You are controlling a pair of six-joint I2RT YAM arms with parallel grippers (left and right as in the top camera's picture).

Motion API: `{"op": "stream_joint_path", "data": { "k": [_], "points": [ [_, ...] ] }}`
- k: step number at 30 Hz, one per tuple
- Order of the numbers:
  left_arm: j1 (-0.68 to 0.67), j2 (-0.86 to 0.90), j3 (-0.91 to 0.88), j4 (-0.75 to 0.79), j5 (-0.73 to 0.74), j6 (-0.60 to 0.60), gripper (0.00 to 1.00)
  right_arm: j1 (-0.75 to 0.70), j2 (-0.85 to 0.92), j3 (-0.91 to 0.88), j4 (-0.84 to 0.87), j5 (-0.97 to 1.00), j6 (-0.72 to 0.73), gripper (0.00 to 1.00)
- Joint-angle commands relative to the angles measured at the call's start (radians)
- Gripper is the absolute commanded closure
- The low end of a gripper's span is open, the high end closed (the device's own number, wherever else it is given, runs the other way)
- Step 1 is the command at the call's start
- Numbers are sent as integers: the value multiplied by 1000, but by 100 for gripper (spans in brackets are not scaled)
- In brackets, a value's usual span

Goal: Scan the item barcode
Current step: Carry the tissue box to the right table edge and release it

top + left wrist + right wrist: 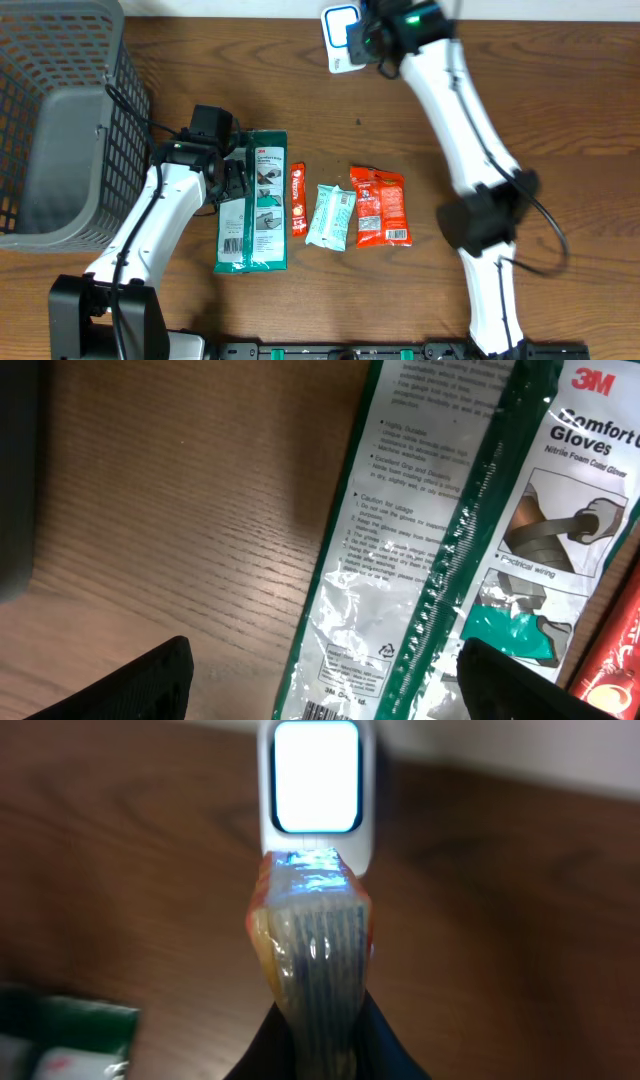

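On the wooden table (560, 120), the grey mesh basket (40, 60) fills the far left corner, and four items lie in a row at the middle. The largest is the green glove pack (265, 215), then the red packet (381, 207), the pale teal packet (330, 216) and the thin red stick pack (298, 200).

The left arm (150, 225) hangs over the glove pack with its jaws spread wide and empty, one over the bare table and the other over the pack, not yet touching it. At the bottom edge of the left wrist view, what looks like the top of a barcode (325, 712) shows on the pack's printed back.

The right arm (465, 110) reaches to the far edge of the table. Its jaws are clenched on a small plastic-wrapped packet above the white scanner (316, 780), whose window faces up.

The step in hand appears to be scanning the packet in the right jaws. The next move calls for lowering the left jaws, pinching the thin, slippery film without creasing the code, then lifting it toward the scanner's window.
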Motion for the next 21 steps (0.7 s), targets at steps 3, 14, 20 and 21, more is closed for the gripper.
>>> {"op": "stream_joint_path", "data": {
  "k": [3,14,20,21],
  "points": [
    [6,-7,16,0,-6,5,15,-36,-109,13,-208,-10,-14,99],
    [6,-7,16,0,-6,5,15,-244,-109,3,-476,-3,-4,99],
    [6,-7,16,0,-6,5,15,-393,-109,-125,-516,68,94,99],
    [6,-7,16,0,-6,5,15,-415,-109,-161,-514,92,123,99]
  ]
}}
